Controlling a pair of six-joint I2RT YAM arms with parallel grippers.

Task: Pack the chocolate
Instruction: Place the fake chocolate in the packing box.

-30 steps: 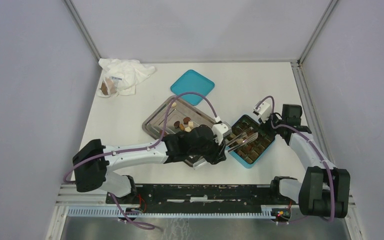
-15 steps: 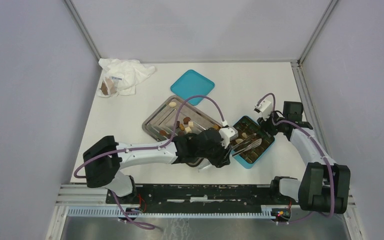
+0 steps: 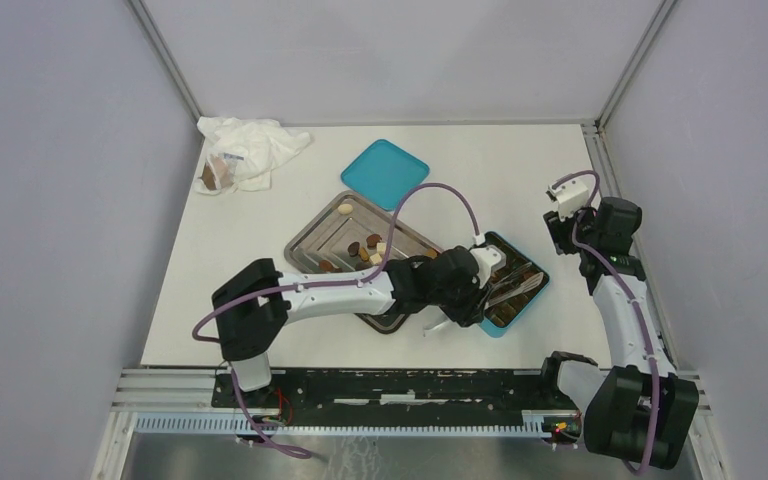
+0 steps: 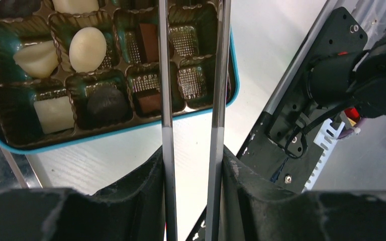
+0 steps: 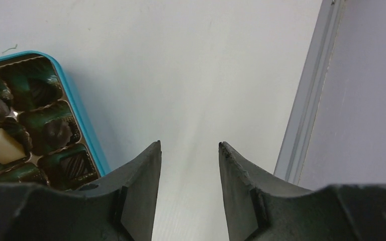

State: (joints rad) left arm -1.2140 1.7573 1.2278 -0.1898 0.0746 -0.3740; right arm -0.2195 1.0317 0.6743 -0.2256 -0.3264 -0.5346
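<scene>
Loose chocolate pieces, brown and cream, lie in the steel tray. More chocolate fills cells of the teal box, whose rim runs below the cells in the left wrist view. My left gripper is shut on steel tongs, whose blades reach over the box's near corner. Their tips are cut off at the top of the left wrist view. My right gripper stands open and empty over bare table, right of the box.
A teal lid lies behind the tray. A white crumpled bag with a brown lump sits at the back left. The enclosure's right rail runs close beside my right gripper. The black base bar lies near the box's front.
My left arm has slid right, carrying the tongs further over the box. My right gripper has opened and pulled back to the right, away from the box.
</scene>
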